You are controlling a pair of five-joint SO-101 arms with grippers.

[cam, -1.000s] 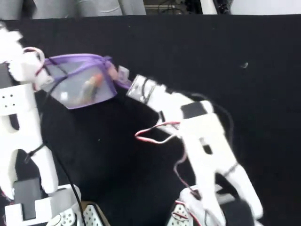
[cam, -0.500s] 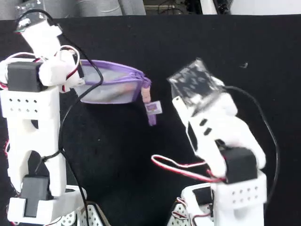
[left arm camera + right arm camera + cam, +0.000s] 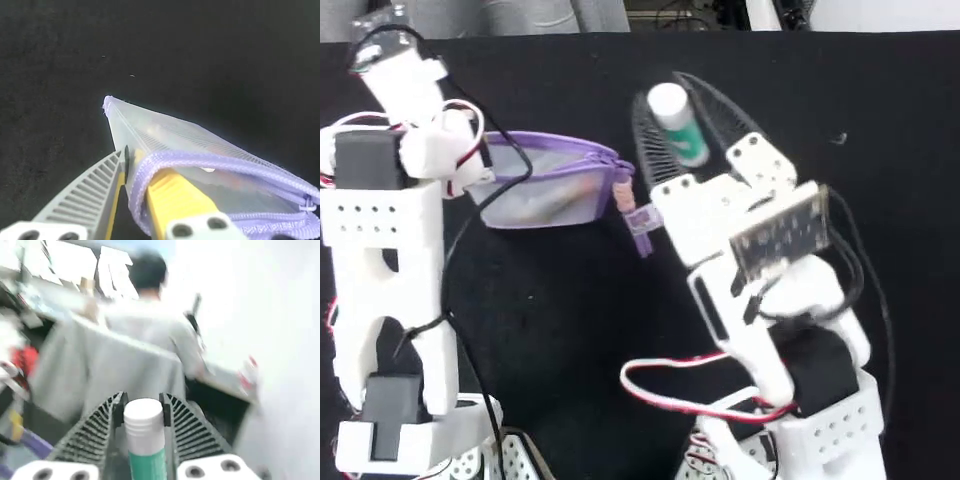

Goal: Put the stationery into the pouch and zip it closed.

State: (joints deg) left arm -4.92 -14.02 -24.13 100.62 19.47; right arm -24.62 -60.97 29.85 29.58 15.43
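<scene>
Pouch (image 3: 545, 195) — clear mesh, purple zip; green glue stick (image 3: 680, 130).

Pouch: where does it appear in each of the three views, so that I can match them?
High view: the pouch hangs left of centre, one end in the left end effector.
Left wrist view: it stretches away from that end effector, which clamps it.
Right wrist view: a purple strip, probably its rim, beside the right end effector holding the glue stick.
Shared landmark: the purple zipper band.

Black cloth-covered table (image 3: 880, 120); grey draped fabric (image 3: 100, 370) beyond far edge; white wall (image 3: 280, 315) alongside.
</scene>
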